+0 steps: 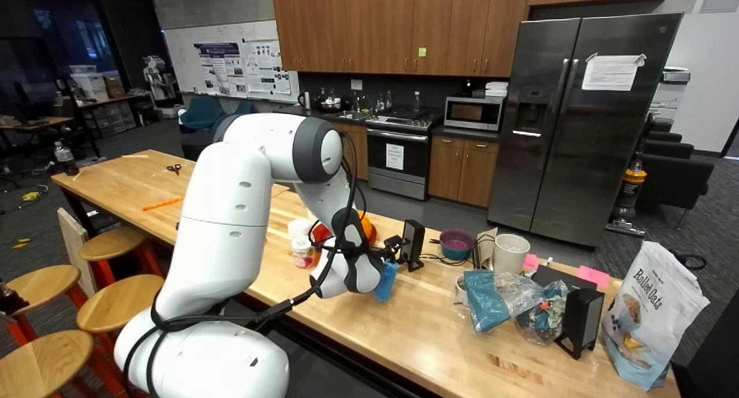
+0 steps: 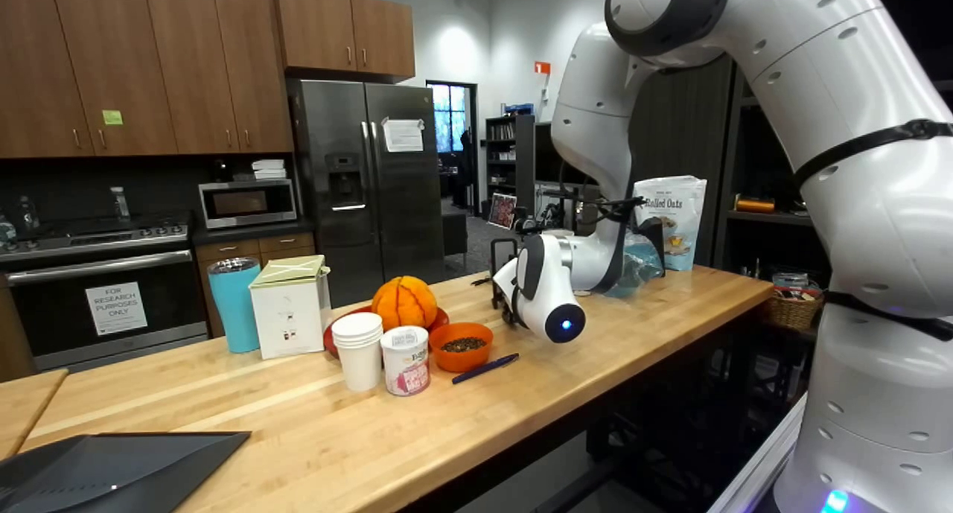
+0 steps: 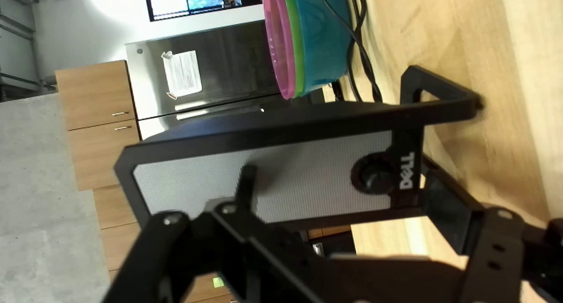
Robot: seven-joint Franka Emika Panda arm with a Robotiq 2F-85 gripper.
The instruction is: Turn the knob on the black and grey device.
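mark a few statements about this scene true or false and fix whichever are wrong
1. The black and grey device before the gripper bears the word DELL. True.
2. The gripper is shut on the knob. False: its jaws stand wide apart, and the knob is not gripped.
3. The oats bag stands upright. True.
4. The blue pen lies inside the orange bowl. False: the blue pen lies on the table beside the orange bowl.
5. In the wrist view, the nested bowls show pink, green and blue. True.
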